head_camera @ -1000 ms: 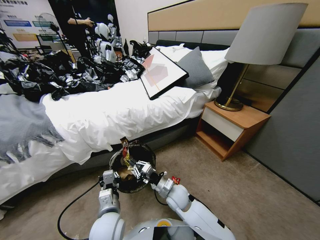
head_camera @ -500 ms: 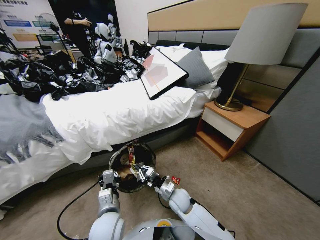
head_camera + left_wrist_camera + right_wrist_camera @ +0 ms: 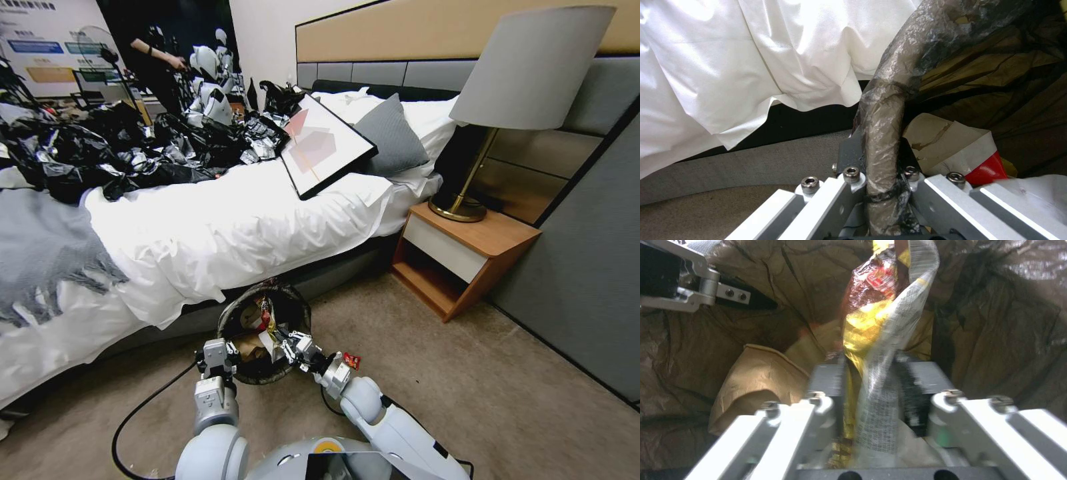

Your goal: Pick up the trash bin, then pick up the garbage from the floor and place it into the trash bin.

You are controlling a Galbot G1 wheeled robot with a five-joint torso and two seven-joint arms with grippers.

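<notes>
Writing on the snack packet (image 3: pixel 880 340) unreadable — right gripper (image 3: pixel 871 386) is opening around it inside trash bin (image 3: pixel 230 317), left gripper (image 3: pixel 880 166) clamps rim.

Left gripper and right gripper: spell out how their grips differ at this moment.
The left gripper is clamped on the black-bagged rim of the small round trash bin, holding the bin itself; the right gripper is opening around a crinkled yellow and red snack packet. The left sits at the bin's edge, the right reaches inside the bin, above a crumpled brown paper bag. Only the left has jaws shut on something.
</notes>
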